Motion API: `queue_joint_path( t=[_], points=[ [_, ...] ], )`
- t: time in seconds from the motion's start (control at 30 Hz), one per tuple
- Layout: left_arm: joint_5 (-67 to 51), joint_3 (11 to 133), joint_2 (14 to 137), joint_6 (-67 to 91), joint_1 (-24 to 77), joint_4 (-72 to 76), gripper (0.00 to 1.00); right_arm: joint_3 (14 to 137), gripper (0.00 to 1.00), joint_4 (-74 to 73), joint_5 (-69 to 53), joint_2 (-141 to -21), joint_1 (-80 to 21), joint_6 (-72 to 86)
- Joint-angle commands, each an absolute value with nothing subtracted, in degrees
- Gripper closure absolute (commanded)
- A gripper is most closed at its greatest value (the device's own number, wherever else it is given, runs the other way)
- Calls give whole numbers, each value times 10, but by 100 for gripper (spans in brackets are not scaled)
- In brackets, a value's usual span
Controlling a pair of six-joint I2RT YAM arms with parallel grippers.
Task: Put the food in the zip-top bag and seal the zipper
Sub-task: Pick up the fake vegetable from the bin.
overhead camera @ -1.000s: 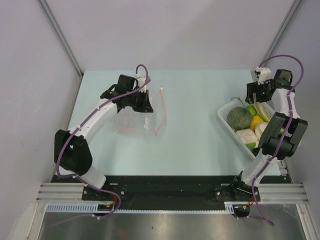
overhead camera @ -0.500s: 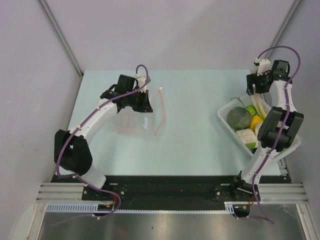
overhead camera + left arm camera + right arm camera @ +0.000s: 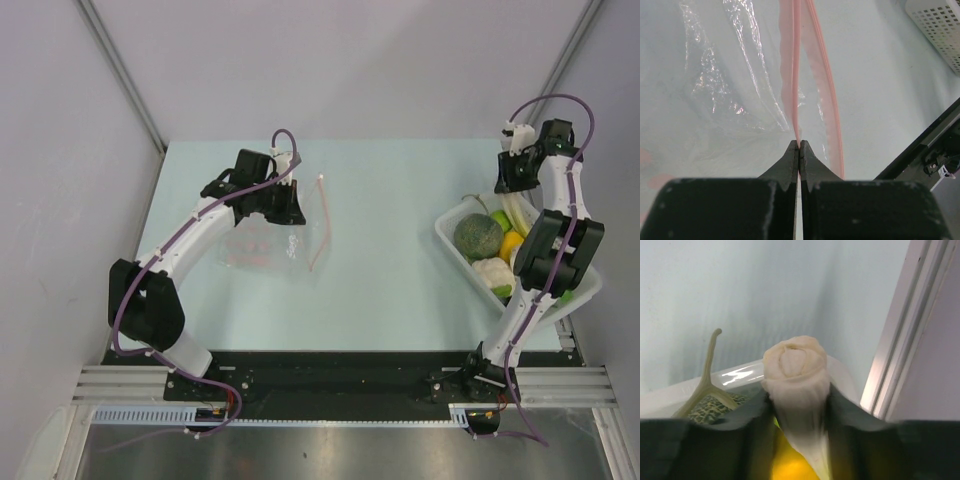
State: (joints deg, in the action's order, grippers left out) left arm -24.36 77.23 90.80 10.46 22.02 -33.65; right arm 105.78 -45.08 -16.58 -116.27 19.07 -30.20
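Two arms are reaching over the pale bench [image 3: 390, 220]. At the left of the top view, the left claw [image 3: 298, 215] is pressing its fingers together on the zip-top bag [image 3: 262, 245], which is lying crinkled on the bench in the left half of the frame. In the left wrist view the claw [image 3: 799, 146] is pinching one pink lip of the zipper [image 3: 795, 75], with the other lip running just to its right and the clear film of the bag [image 3: 730, 90] spreading to the left.

Toward the right of the top view, a white basket [image 3: 447, 235] is sitting near the bench's right edge, holding a green melon [image 3: 478, 236], a pale white piece [image 3: 490, 272] and an orange fruit [image 3: 512, 245]. Above the basket's far end, the right claw [image 3: 512, 192] is pointing down. In the right wrist view that claw [image 3: 796, 400] is pinching the white end of the leek [image 3: 795, 362], a finger touching it on each side, with the melon's stem [image 3: 710, 375] curving up at the left.
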Motion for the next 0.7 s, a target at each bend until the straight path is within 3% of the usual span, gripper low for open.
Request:
queue_joint_path(
  t=[0.0,0.03,0.07,0.13,0.67],
  points=[
    [-256,780,896,112,223,-330,100,1094,76,-471,-201,-1148,206,-281],
    [-258,780,894,116,223,-329,100,1097,81,-469,-214,-1141,209,-272],
    [-266,780,892,121,223,-328,100,1099,93,-464,-226,-1132,212,-262],
    [-277,780,889,135,223,-324,100,1094,100,-440,-255,-1098,215,-237],
    [-335,791,872,180,223,-315,100,1044,100,-211,-308,-905,216,-123]
  ],
)
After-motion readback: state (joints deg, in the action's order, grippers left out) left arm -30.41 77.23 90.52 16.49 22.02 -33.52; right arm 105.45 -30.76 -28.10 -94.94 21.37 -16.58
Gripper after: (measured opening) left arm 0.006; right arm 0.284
